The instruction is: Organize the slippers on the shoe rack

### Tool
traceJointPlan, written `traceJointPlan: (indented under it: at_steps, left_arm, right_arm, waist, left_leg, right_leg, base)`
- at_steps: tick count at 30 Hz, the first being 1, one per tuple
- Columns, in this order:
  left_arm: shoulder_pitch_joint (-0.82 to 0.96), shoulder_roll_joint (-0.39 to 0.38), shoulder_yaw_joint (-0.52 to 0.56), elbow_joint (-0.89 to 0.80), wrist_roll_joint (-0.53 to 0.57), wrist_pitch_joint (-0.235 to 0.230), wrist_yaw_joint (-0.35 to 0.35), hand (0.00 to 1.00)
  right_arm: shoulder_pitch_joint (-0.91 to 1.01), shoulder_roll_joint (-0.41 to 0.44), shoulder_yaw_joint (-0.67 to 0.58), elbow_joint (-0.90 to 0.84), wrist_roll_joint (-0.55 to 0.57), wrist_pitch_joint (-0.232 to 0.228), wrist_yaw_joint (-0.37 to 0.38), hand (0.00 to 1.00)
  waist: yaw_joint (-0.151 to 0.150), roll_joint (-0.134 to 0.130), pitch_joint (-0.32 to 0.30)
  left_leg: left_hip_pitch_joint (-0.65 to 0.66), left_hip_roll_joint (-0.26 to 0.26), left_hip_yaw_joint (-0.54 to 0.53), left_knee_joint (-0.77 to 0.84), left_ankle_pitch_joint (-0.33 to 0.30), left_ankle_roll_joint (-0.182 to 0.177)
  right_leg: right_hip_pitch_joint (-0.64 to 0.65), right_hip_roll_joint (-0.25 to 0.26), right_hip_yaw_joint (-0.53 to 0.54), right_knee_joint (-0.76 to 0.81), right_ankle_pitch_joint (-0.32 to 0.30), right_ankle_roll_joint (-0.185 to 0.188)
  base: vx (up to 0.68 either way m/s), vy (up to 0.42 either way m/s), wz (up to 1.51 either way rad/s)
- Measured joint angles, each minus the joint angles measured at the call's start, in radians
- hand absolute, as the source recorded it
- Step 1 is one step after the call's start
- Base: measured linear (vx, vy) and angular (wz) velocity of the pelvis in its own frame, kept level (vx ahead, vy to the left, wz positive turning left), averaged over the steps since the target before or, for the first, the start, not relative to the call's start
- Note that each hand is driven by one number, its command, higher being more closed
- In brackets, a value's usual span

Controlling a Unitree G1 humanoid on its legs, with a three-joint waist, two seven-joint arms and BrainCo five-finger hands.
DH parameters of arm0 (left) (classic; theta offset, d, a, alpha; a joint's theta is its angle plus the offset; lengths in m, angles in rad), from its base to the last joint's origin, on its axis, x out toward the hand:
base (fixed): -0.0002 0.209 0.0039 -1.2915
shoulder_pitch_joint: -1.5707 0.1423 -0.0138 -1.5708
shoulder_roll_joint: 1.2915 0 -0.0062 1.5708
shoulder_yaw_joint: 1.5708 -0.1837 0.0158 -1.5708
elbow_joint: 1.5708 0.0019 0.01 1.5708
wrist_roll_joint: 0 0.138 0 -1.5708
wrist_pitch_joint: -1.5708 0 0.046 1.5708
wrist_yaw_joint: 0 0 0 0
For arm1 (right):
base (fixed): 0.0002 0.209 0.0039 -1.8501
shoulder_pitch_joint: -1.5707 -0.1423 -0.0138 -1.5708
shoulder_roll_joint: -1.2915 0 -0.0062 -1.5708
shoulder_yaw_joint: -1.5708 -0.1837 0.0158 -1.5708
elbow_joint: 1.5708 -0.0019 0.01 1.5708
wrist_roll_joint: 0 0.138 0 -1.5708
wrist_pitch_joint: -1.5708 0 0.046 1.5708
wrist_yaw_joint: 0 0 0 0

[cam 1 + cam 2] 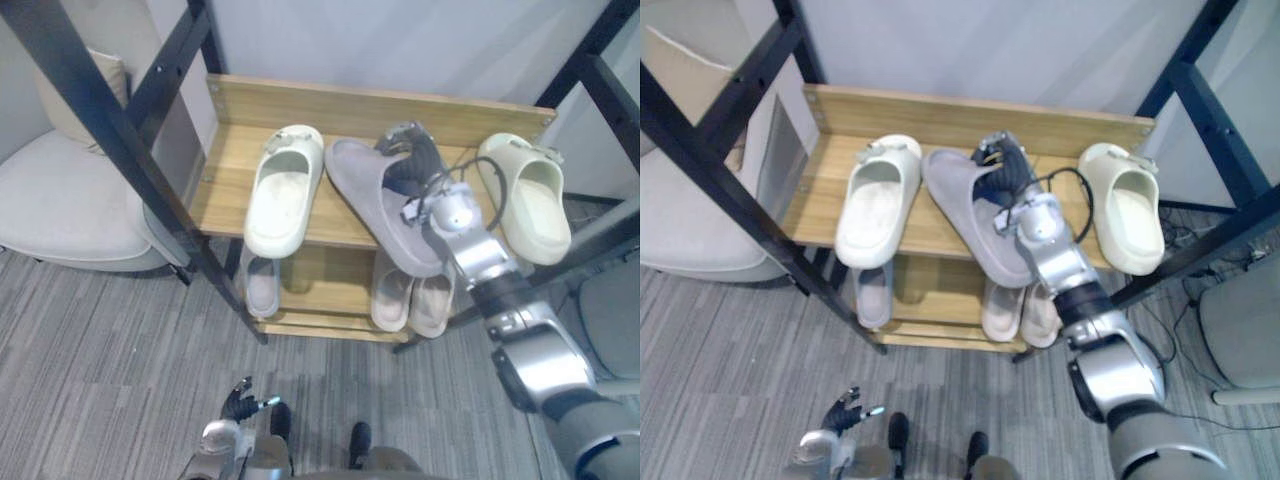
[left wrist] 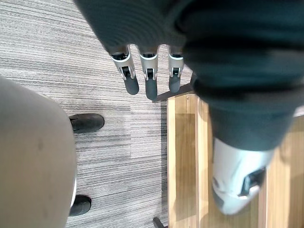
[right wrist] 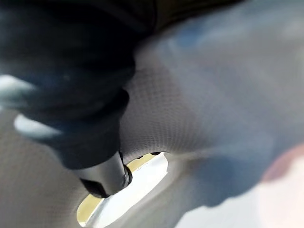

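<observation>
A grey slipper (image 1: 370, 205) lies slantwise in the middle of the wooden shoe rack's top shelf (image 1: 225, 180), its heel hanging over the front edge. My right hand (image 1: 415, 155) is shut on its strap; in the right wrist view the thumb (image 3: 102, 175) sits under the grey strap (image 3: 180, 118). A cream slipper (image 1: 283, 195) rests to its left, and another cream slipper (image 1: 530, 200) to its right. My left hand (image 1: 235, 405) hangs low over the floor in front of the rack, its fingers (image 2: 149, 80) straight and holding nothing.
On the lower shelf stand a pale grey slipper (image 1: 262, 285) and two beige slippers (image 1: 390, 295) side by side. Black metal bars (image 1: 110, 130) cross in front of the rack on the left and right. A white chair (image 1: 60, 190) stands to the left.
</observation>
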Motion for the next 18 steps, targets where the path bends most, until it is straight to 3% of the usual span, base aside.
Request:
traceJointPlan:
  at_steps: [5,11,18]
  left_arm:
    - [0.007,0.001,0.001,0.003,0.008,0.000,-0.001,0.00]
    - [0.018,-0.009,0.021,0.033,0.025,0.015,-0.005,0.00]
    - [0.036,-0.019,0.020,0.051,0.050,0.015,-0.012,0.00]
  right_arm:
    - [0.157,-0.006,-0.072,-0.220,0.008,-0.025,-0.003,1.00]
    - [0.331,-0.020,-0.101,-0.462,0.055,-0.090,0.004,1.00]
    - [0.570,0.006,-0.115,-0.618,0.129,-0.146,0.082,1.00]
  waist:
    - [-0.020,0.001,-0.006]
    - [-0.051,0.010,-0.049]
    - [-0.062,0.022,-0.108]
  left_leg:
    - [0.011,0.003,0.003,0.000,0.000,0.000]
    - [0.020,0.011,0.025,0.000,-0.001,0.000]
    - [0.032,0.012,0.032,0.000,-0.001,0.000]
  right_leg:
    - [0.005,0.000,0.006,0.003,0.000,0.000]
    - [-0.007,0.001,0.031,0.019,-0.001,0.001]
    - [-0.003,0.001,0.041,0.026,-0.001,0.001]
  base:
    - [-0.05,-0.009,-0.04]
    - [-0.03,-0.005,-0.12]
    - [-0.01,0.000,-0.02]
